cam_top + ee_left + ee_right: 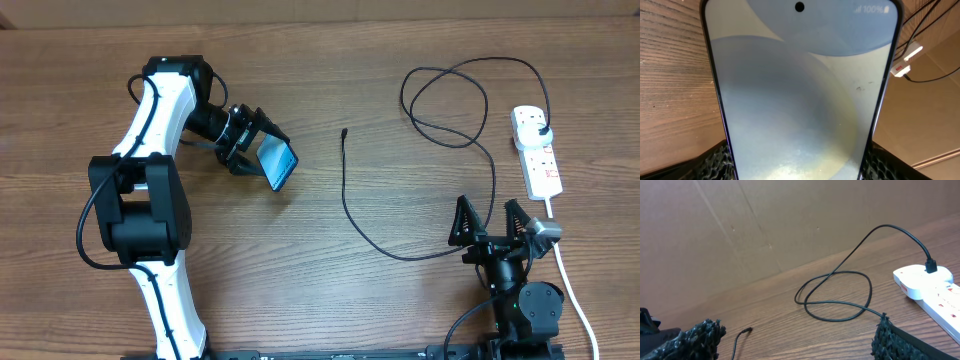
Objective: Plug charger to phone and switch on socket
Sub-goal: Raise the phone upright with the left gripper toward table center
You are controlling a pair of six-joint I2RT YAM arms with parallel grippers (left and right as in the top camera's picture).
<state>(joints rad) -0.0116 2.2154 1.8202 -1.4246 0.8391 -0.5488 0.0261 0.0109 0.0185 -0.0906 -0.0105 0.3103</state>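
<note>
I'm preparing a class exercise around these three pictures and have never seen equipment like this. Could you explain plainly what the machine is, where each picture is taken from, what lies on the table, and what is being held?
These are two robot arms at a wooden table. The wide picture looks down from above; the other two come from small cameras on each arm's wrist.

The left gripper holds the phone between its two fingers; in the left wrist view its glowing screen fills the picture.

The right gripper is open and holds nothing.

On the table lies the charger, a thin black cable with its small tip free and its plug in the socket, a white power strip with red switches. The right wrist view shows that plug in place.
</note>
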